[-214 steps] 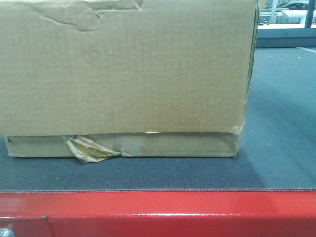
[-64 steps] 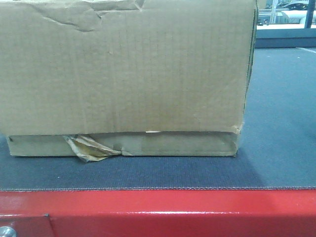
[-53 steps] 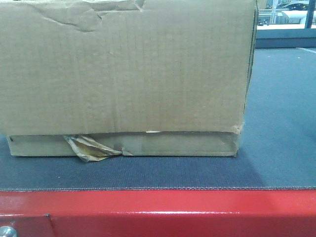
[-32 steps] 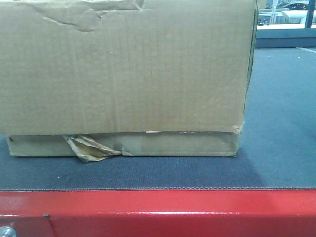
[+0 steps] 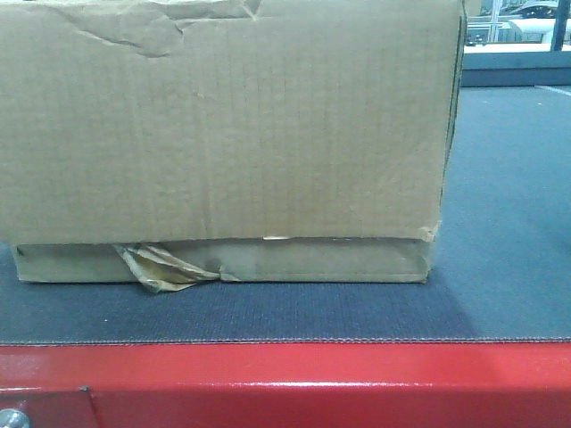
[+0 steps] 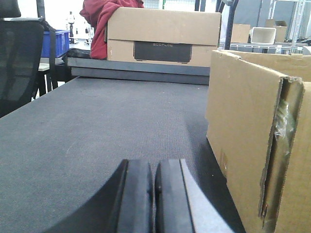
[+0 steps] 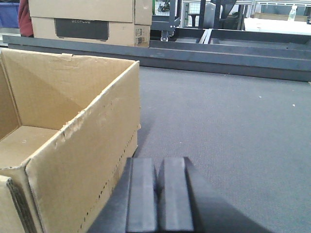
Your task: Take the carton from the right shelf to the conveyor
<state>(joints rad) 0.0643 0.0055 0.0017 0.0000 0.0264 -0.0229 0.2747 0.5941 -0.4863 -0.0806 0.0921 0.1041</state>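
Note:
The worn brown carton rests on the dark grey conveyor belt, just behind its red frame edge; crumpled yellowish tape hangs at its lower front. In the left wrist view the carton stands to the right of my left gripper, which is shut and empty, apart from the box. Seen from the right wrist, the open-topped carton stands to the left of my right gripper, also shut with nothing between its fingers. The right shelf is out of view.
Another cardboard box with a dark label sits beyond the belt's far end, with red cloth beside it. A black mesh chair stands at the left. A blue bin is behind it. Bare belt stretches to the right.

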